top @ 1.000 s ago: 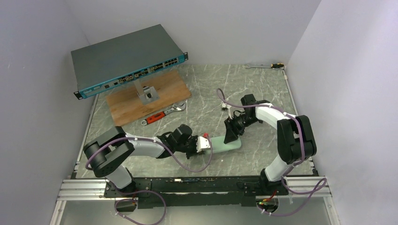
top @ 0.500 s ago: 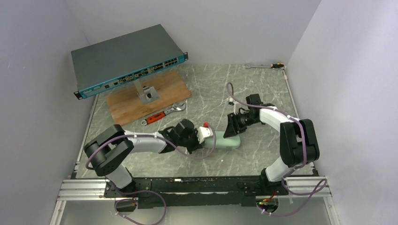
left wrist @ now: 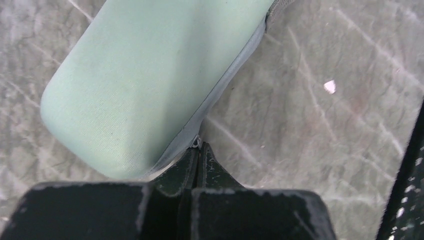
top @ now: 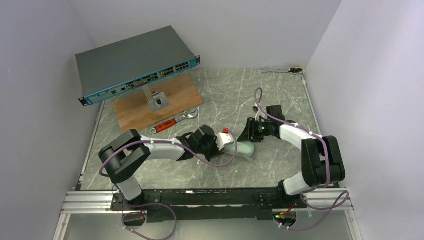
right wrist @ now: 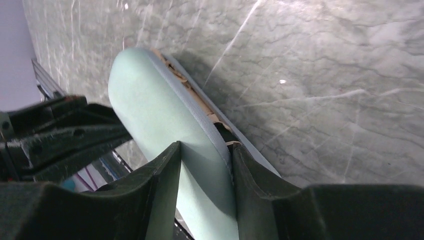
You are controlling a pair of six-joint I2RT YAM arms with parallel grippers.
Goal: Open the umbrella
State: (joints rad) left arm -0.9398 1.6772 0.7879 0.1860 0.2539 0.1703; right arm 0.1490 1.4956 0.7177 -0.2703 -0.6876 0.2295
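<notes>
Though inside its sleeve (top: 245,149), the umbrella (right wrist: 187,86) lies left-right.

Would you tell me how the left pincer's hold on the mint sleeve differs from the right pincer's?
The left pincer is shut almost flat, while the right pincer is spread much wider. The left pincer nips only the small zip tab at the seam of the sleeve, whereas the right pincer's fingers straddle just one side of the sleeve at its open edge. Both hold the same sleeve.

Plain pale lilac walls (top: 225,30) close in a grey marble-patterned counter (top: 225,90) on three sides. An aluminium rail (top: 85,204) edges its near side.
</notes>
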